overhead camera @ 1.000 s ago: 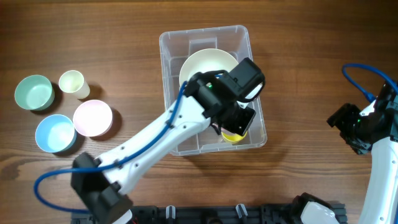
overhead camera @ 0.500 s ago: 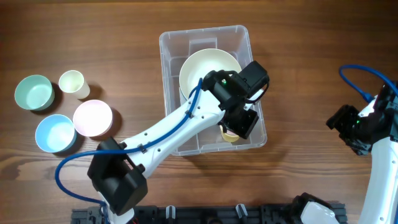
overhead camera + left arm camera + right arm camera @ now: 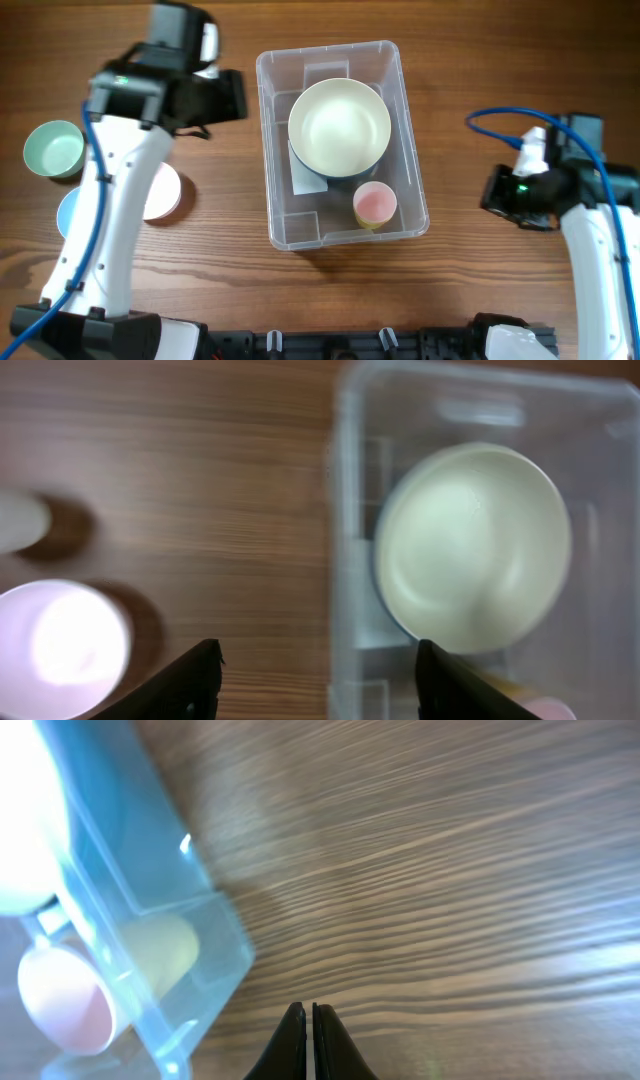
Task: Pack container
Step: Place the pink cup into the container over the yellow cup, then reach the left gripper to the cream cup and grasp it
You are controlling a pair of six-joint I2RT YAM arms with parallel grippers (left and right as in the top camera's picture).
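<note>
The clear plastic container (image 3: 264, 150) stands mid-table. Inside it sit a large cream bowl (image 3: 339, 127) and, in the near right corner, a small cup (image 3: 375, 204), pink inside and yellow outside. My left gripper (image 3: 237, 97) hovers open and empty just left of the container's far end. In the left wrist view the left gripper (image 3: 318, 650) straddles the container's left wall (image 3: 343, 560), high above it, with the cream bowl (image 3: 472, 547) to the right. My right gripper (image 3: 307, 1038) is shut on nothing above bare wood, right of the container's corner (image 3: 205, 915) and the cup (image 3: 65, 1000). In the overhead view the right gripper (image 3: 488, 193) points at the container.
Left of the container lie a green bowl (image 3: 54, 149), a blue bowl (image 3: 68, 212) and a pink bowl (image 3: 166, 192), the last two partly under my left arm. The left wrist view shows the pink bowl (image 3: 62, 648) and a blurred small cup (image 3: 20, 520).
My left gripper opened, left the cup in the container and swung out to the far left. My right arm moved left toward the container and its gripper shut.
</note>
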